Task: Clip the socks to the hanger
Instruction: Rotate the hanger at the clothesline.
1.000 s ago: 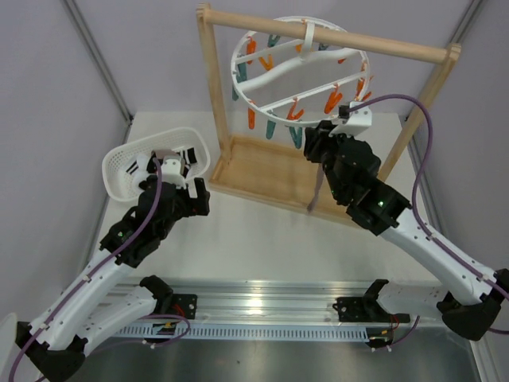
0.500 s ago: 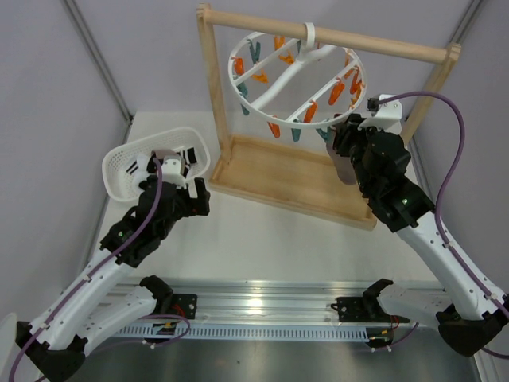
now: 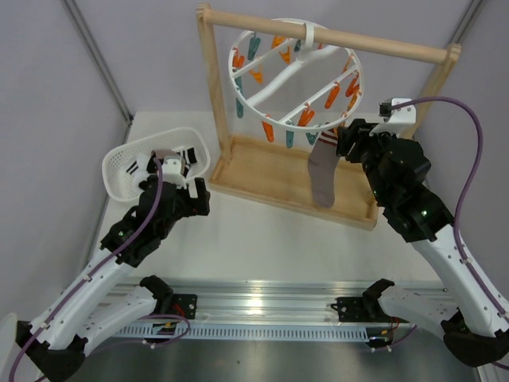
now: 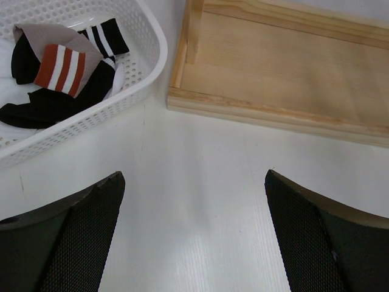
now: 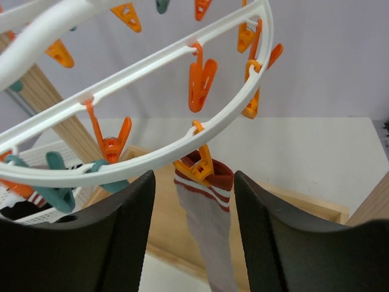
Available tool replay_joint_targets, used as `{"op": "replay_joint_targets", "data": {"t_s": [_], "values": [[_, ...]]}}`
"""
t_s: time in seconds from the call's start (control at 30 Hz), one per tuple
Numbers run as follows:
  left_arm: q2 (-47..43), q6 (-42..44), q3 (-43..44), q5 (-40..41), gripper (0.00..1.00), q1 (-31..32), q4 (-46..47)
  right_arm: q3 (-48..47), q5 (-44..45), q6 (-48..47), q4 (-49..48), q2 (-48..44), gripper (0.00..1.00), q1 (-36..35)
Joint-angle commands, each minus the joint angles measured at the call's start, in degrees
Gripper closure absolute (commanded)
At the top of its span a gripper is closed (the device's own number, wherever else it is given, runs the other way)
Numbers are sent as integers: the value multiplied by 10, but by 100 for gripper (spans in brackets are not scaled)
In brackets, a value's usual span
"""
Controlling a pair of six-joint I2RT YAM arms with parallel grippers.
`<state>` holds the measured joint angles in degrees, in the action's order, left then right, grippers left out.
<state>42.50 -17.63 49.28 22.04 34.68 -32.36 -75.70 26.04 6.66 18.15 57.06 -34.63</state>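
Your right end effector (image 3: 343,145) has just let go, jaws parted and empty; the sock (image 5: 203,210) now hangs from an orange clip (image 5: 196,168) on the hanger (image 5: 140,161) — one done; left end effector (image 4: 194,204) gapes wide; second sock (image 4: 58,64) waits in the basket (image 4: 153,58).

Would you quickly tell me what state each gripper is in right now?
Left gripper: open, empty.
Right gripper: open around the clipped sock, not gripping it.
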Motion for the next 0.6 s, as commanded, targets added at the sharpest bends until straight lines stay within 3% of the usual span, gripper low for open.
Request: {"op": "replay_joint_targets", "data": {"t_s": [0.0, 0.17, 0.3, 0.43, 0.47, 0.57], "values": [[3, -11, 0, -9, 1, -6, 2, -41, -53, 12, 42, -27, 41, 0], [7, -14, -1, -10, 1, -6, 2, -57, -102, 27, 71, -36, 38, -32], [9, -14, 0, -21, 1, -6, 6, -67, -78, 24, 60, -10, 39, -112], [8, -15, -1, -17, 0, -6, 5, -74, 8, 20, 18, 36, 40, -220], [9, -15, -1, -16, 1, -6, 5, -75, 79, 20, 8, 45, 40, -239], [7, -15, -1, -13, 1, -6, 4, -76, 155, -8, -43, 87, 40, -296]]}}
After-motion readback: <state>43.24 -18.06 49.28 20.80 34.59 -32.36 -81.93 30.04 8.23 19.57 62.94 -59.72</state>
